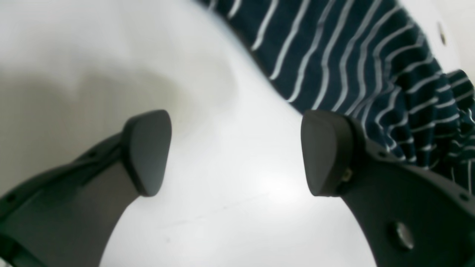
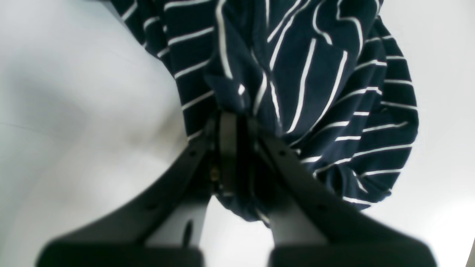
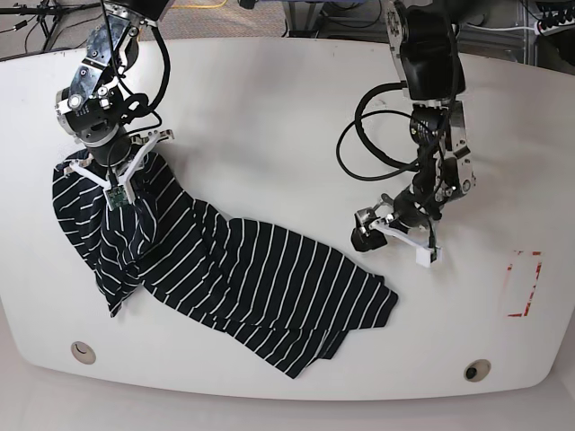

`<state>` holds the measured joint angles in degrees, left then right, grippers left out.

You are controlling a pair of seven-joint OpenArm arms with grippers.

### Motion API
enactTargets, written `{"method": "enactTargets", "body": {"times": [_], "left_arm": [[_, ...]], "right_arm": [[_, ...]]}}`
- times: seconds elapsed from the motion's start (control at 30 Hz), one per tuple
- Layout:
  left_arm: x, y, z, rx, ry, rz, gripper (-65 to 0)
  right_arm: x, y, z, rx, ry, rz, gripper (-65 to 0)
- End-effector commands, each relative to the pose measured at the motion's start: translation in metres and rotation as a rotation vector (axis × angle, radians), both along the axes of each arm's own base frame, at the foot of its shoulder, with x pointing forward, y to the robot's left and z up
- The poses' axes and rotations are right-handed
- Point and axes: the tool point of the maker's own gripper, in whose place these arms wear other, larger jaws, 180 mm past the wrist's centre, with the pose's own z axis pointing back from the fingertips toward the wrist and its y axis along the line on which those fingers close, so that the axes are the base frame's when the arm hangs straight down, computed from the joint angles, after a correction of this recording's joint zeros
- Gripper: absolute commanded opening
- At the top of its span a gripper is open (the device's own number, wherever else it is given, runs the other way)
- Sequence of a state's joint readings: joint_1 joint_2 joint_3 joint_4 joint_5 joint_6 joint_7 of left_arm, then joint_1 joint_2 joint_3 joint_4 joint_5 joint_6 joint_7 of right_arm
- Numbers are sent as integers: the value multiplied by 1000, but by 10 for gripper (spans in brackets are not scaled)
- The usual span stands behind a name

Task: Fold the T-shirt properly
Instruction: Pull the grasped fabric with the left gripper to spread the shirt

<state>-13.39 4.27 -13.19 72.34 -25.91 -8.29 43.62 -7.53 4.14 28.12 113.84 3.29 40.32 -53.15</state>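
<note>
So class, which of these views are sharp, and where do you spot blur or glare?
Base view: sharp, evenly lit, T-shirt stripes crisp. Left wrist view: soft focus, glare patch on the table. Right wrist view: near gripper parts blurred, table washed out white.

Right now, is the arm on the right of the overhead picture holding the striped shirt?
No, the left gripper is open over bare table, with the T-shirt beside it.
</note>
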Motion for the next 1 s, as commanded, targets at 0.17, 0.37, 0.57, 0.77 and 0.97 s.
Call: {"method": "enactTargets", "body": {"times": [0.17, 0.37, 0.57, 0.77, 0.97], "left_arm": [[37, -39, 3, -104, -8, 14, -138], [52, -67, -7, -126, 44, 2, -138], [63, -80, -18, -124, 61, 6, -138], [71, -86, -30, -129, 89, 26, -139], [74, -85, -30, -128, 84, 36, -286]], "right_arm": [[9, -2, 15, -2, -55, 2, -650], [9, -2, 15, -2, -55, 2, -650], [9, -1, 15, 0, -56, 2, -650], [10, 0, 15, 3, -58, 5, -650], [10, 0, 15, 3, -58, 5, -650]]}}
